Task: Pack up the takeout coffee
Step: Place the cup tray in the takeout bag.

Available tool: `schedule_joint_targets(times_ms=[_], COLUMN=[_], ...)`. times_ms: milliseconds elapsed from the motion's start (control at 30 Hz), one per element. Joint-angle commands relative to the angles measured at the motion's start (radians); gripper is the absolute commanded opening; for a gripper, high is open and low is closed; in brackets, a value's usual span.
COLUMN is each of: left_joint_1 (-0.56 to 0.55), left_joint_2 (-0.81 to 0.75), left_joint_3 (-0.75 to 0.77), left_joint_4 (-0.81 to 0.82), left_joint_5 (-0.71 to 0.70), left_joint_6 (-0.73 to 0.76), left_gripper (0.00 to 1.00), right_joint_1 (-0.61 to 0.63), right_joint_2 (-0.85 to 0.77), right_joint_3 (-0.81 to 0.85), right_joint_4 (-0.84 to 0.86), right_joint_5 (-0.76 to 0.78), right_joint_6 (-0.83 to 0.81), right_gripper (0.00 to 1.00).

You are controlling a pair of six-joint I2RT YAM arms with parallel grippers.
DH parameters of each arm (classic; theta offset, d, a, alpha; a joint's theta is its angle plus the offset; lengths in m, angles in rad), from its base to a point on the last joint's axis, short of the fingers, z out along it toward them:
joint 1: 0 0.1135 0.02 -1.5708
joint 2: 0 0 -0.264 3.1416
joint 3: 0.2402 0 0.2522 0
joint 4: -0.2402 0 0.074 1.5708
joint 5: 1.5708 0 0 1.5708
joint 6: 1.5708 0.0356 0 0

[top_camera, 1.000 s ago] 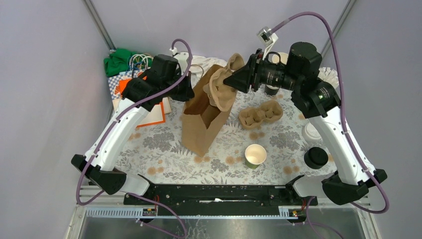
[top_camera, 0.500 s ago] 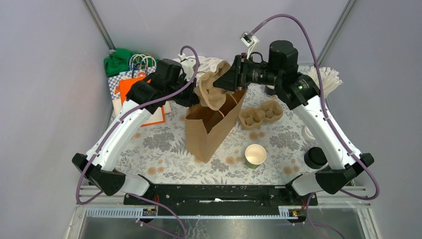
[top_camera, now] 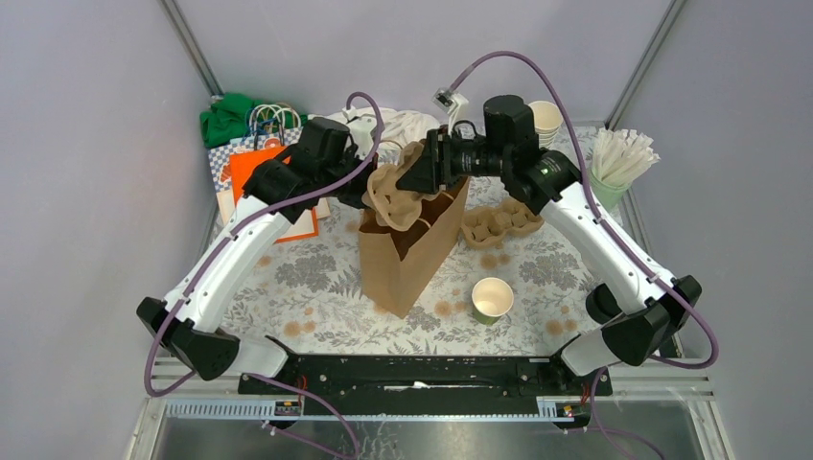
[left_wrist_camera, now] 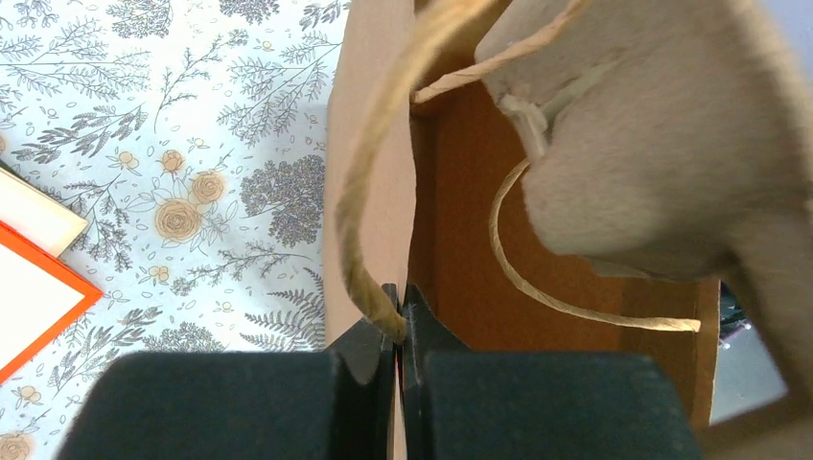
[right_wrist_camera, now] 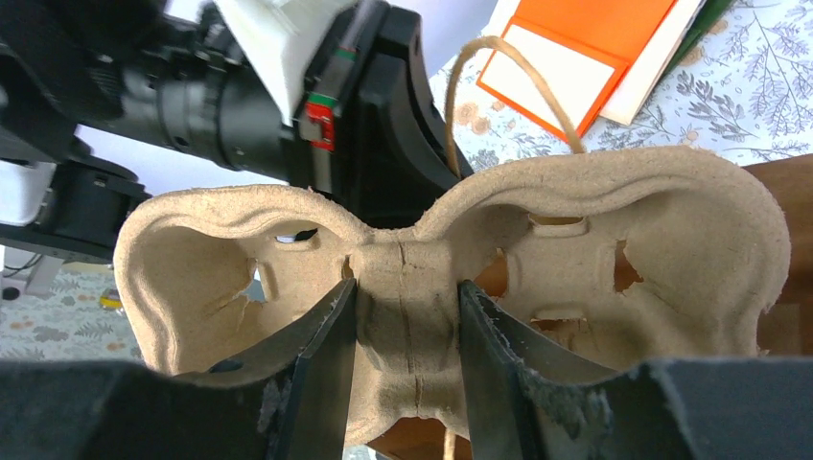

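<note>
Top external: left gripper (top_camera: 368,195) pinches brown paper bag's (top_camera: 407,259) twine handle (left_wrist_camera: 360,230), probably steadying it; right gripper (right_wrist_camera: 407,307) clamps beige pulp cup carrier (right_wrist_camera: 623,220).

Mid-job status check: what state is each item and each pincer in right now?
paper bag: upright, mouth open.
left pincer: shut on the paper bag's rim, by a handle.
right pincer: shut on the held carrier.
held carrier: on edge at the bag's mouth.
spare carrier: lying flat on the table.
green cup: upright, lidless, looks empty.
</note>
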Motion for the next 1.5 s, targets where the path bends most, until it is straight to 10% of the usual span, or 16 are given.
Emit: schedule_joint_targets(times_ms=[0, 1467], left_joint_1=[-0.002, 0.004], left_joint_2=[-0.044, -0.09], left_joint_3=[-0.009, -0.014], left_joint_4=[0.038, 0.072], left_joint_5=[-0.023, -0.016], left_joint_6=[-0.023, -0.059], left_gripper=[0.0, 0.0], right_joint_1=[0.006, 0.257], right_joint_2=[0.001, 0.08], right_joint_3=[-0.041, -0.125], right_joint_4=[0.063, -0.213], right_joint_5=[0.005, 0.845], right_joint_6=[-0.056, -0.363], right_gripper=[0.45, 0.4])
